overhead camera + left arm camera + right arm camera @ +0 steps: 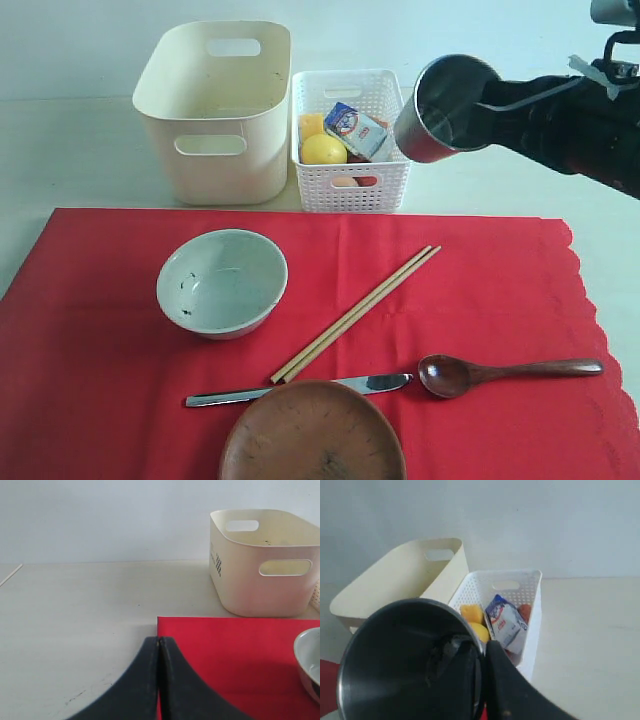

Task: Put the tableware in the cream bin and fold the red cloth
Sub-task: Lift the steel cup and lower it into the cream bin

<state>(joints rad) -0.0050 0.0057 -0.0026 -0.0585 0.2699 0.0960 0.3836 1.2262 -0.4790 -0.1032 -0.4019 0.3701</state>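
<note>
Barely begun: the right claw (479, 652) grips the cup (445, 108) by its rim, aloft by the white basket (350, 185), right of the cream bin (215, 150), left claw (159, 645) closed, while bowl (222, 282), chopsticks (355, 313), knife (300, 390), spoon (500, 372) and plate (312, 435) lie on the unfolded red cloth (100, 330)

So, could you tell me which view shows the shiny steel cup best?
The exterior view: the whole shiny steel cup shows, tilted in the air, rim pinched by the right gripper. The right wrist view shows only its rim and dark inside; the left wrist view misses it.
</note>
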